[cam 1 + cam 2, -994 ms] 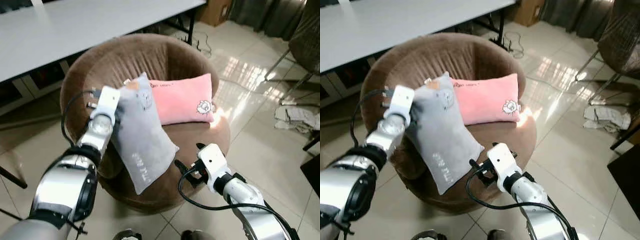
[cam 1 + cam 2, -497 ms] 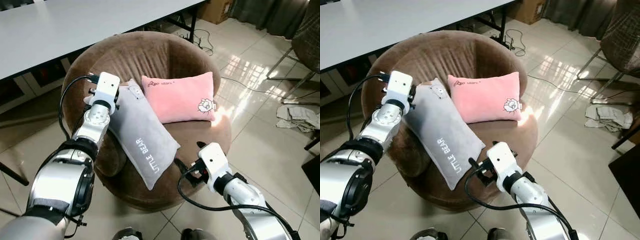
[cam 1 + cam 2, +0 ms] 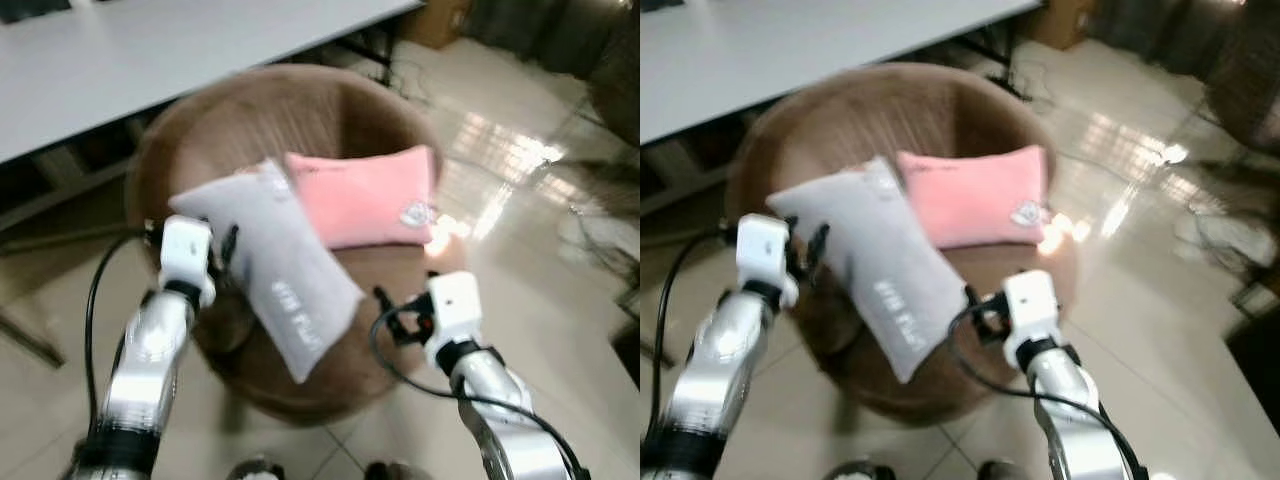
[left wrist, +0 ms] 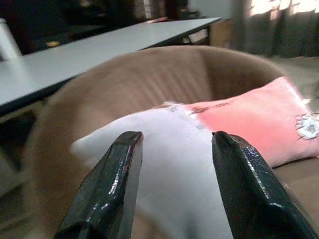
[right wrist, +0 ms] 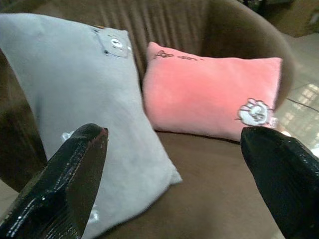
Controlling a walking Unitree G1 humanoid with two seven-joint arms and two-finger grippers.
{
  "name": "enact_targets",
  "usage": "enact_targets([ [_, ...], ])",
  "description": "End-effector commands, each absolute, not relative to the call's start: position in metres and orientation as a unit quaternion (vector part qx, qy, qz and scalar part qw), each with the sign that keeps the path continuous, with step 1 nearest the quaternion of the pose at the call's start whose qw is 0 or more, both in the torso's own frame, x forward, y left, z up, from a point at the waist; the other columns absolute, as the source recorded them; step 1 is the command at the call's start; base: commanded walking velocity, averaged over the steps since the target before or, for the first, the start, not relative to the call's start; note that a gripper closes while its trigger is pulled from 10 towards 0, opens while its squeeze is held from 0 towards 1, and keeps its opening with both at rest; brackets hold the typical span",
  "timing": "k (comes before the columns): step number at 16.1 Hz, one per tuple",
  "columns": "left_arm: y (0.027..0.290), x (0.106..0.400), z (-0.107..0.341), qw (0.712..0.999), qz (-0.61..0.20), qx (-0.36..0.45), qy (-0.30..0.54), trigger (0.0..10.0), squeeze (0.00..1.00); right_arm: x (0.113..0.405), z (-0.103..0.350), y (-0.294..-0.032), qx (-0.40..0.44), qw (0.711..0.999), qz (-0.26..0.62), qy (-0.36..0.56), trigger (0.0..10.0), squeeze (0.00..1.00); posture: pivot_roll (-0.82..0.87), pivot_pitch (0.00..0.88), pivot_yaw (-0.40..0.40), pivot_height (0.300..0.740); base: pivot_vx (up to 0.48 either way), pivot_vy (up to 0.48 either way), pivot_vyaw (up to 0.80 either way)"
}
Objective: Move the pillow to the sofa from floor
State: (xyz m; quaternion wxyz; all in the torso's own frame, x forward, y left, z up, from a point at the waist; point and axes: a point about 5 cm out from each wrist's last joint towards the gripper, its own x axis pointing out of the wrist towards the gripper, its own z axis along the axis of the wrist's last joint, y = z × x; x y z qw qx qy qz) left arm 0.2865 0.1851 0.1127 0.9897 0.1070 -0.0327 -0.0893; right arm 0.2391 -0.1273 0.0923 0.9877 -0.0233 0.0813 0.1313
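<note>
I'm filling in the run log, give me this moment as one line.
grey pillow: on sofa, beside pink pillow | left gripper: open, by grey pillow's edge | right gripper: open, at seat front

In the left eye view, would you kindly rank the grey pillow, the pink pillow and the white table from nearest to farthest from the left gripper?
1. Grey pillow: right beside the left gripper, on the brown sofa.
2. Pink pillow: behind the grey one, against the sofa's back.
3. White table: beyond the sofa.
</note>
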Motion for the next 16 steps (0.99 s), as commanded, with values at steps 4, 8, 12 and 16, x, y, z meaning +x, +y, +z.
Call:
enact_targets([
  [4, 0.165, 0.263, 0.11, 0.984, -0.13, 0.121, 0.003, 10.0, 0.0, 0.246, 0.088, -0.131, 0.006, 0.988, 0.128, 0.081, 10.0, 0.0, -0.02, 0.0, 0.033, 0.74, 0.0, 0.0, 0.8],
  [8, 0.166, 0.269, 0.12, 0.984, -0.089, 0.156, 0.008, 10.0, 0.0, 0.244, 0.09, -0.131, 0.01, 0.988, 0.133, 0.074, 10.0, 0.0, -0.02, 0.0, 0.047, 0.74, 0.0, 0.0, 0.8],
  [12, 0.17, 0.267, 0.123, 0.986, -0.071, 0.149, -0.009, 10.0, 0.0, 0.245, 0.09, -0.127, 0.011, 0.987, 0.145, 0.075, 10.0, 0.0, -0.02, 0.0, 0.046, 0.74, 0.0, 0.0, 0.8],
  [16, 0.171, 0.264, 0.128, 0.989, -0.06, 0.131, -0.019, 10.0, 0.0, 0.248, 0.088, -0.123, 0.004, 0.982, 0.167, 0.082, 10.0, 0.0, -0.01, 0.0, 0.03, 0.74, 0.071, 0.0, 0.8],
])
